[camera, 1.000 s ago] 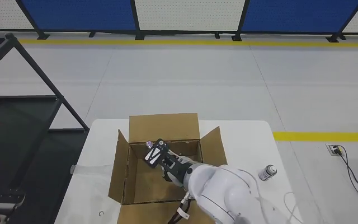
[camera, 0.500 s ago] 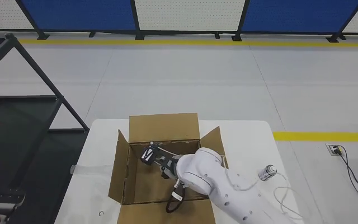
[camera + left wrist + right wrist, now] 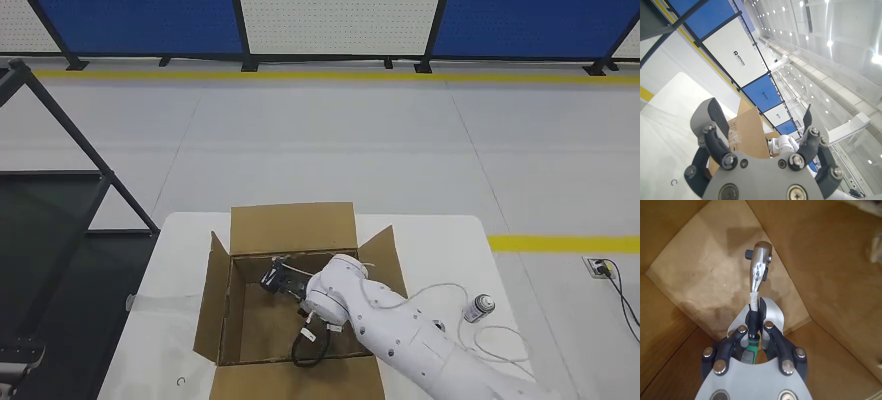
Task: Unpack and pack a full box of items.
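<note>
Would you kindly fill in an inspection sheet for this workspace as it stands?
Surface: white table, bearing the box.
Job's things: open cardboard box, flaps out; ratchet wrench held inside it.
Clutter: spray can on the table, apart from the box.
Grippers: right gripper shut on the ratchet wrench's handle; left gripper open, holding nothing.
Cables: black cable loops off the arm inside the box.
Surroundings: partition panels, yellow floor line, black rack.
</note>
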